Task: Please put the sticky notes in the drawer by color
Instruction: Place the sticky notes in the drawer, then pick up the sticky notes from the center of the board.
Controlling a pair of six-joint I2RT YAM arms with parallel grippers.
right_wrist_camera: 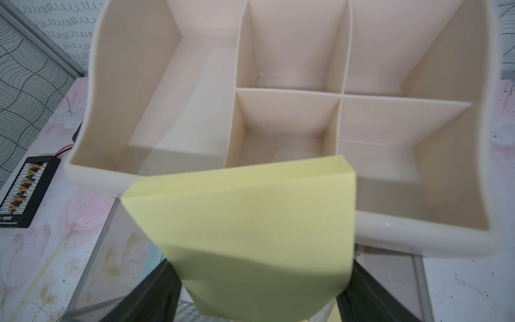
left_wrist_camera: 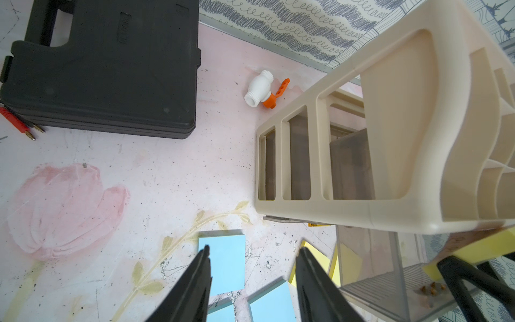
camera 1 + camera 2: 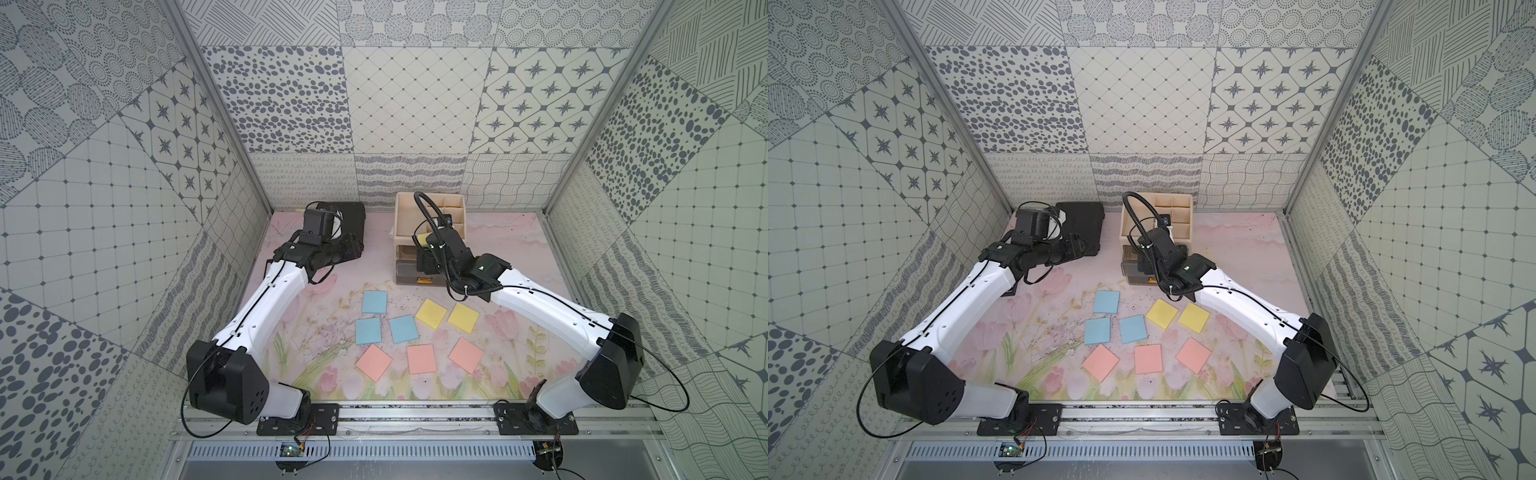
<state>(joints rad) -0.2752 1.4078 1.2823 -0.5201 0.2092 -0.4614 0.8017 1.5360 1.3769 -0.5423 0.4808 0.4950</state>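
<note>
The drawer cabinet [image 3: 400, 220], cream with a divided tray top, stands at the back, with one smoky drawer [image 3: 405, 272] pulled out toward the front. My right gripper [image 1: 259, 292] hangs over that drawer, jaws wide, holding a yellow sticky note [image 1: 250, 223] that bows between the fingers. On the mat lie three blue notes [image 3: 374, 301], two yellow notes [image 3: 431, 314] and three pink notes [image 3: 421, 359]. My left gripper [image 2: 255, 247] hovers open and empty left of the cabinet, above the blue notes [image 2: 225, 259].
A flat black case [image 2: 111, 69] lies at the back left under the left arm. A white valve with an orange handle [image 2: 259, 89] sits between case and cabinet. Red plugs [image 2: 16, 120] lie by the case, and a black connector board [image 1: 25, 189] at the mat's left edge.
</note>
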